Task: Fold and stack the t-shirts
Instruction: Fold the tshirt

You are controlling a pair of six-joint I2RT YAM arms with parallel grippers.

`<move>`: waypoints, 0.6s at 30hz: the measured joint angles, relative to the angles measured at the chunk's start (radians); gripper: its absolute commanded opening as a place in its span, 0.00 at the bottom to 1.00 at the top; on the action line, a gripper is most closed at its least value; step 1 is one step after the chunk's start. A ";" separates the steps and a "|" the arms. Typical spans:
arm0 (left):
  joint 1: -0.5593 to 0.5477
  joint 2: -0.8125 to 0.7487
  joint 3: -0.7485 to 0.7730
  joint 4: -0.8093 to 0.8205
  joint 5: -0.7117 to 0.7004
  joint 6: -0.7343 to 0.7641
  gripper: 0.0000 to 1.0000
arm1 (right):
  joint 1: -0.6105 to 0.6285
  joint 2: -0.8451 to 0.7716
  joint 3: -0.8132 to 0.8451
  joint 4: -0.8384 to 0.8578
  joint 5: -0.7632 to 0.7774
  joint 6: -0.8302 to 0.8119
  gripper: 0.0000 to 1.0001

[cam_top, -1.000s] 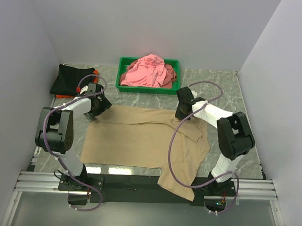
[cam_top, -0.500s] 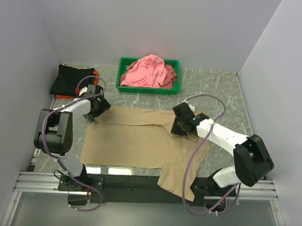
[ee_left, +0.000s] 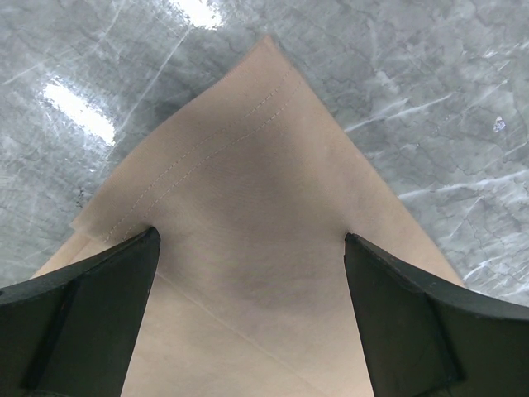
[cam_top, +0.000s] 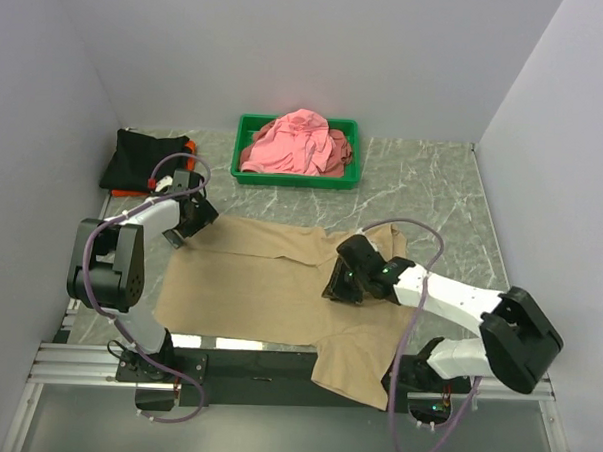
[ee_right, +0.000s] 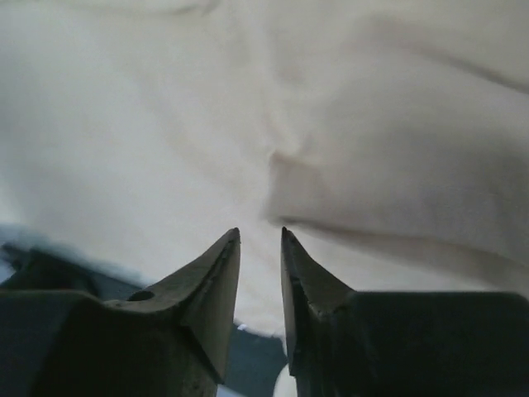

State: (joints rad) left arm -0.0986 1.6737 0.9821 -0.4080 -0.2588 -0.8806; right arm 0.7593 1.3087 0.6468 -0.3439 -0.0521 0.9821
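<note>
The tan t-shirt (cam_top: 259, 274) lies spread on the marble table, its near right part hanging over the front edge. My left gripper (cam_top: 185, 221) is open and empty over the shirt's far left corner (ee_left: 248, 165), one finger on each side. My right gripper (cam_top: 337, 286) is low over the shirt's middle right. Its jaws (ee_right: 259, 231) are almost together, with tan cloth (ee_right: 165, 124) in the narrow gap and a raised fold just beyond the tips. Pink t-shirts (cam_top: 295, 141) are heaped in the tray. A black t-shirt (cam_top: 144, 159) lies folded at the far left, with an orange one (cam_top: 189, 146) showing under it.
The green plastic tray (cam_top: 293, 181) stands at the back centre. Grey walls close in the left, back and right sides. Bare marble (cam_top: 434, 182) shows to the right of the tray. A black rail runs along the front edge.
My right gripper has moved from the shirt's far right shoulder toward the near left, over the shirt's middle. My left gripper barely moved. The shirt's far edge has shifted a little.
</note>
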 measured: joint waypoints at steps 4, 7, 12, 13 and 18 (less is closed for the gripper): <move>0.003 -0.002 0.000 -0.005 -0.003 0.000 0.99 | 0.036 -0.120 0.005 -0.013 -0.012 -0.010 0.64; 0.006 -0.002 0.000 -0.013 -0.008 0.000 0.99 | 0.036 -0.201 0.035 -0.055 0.033 -0.042 0.73; 0.011 -0.011 -0.001 -0.027 -0.018 0.000 0.99 | -0.064 -0.266 0.097 -0.095 0.105 -0.103 0.89; 0.012 -0.015 -0.002 -0.027 -0.019 0.000 0.99 | -0.126 -0.257 0.099 -0.087 0.094 -0.121 0.89; 0.014 -0.023 -0.006 -0.026 -0.013 0.001 0.99 | -0.338 -0.093 0.111 -0.037 0.084 -0.214 0.91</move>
State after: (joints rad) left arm -0.0845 1.6505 0.9760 -0.4343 -0.2722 -0.8795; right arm 0.4217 1.2152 0.7574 -0.3805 0.0322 0.7685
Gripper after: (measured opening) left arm 0.993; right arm 0.908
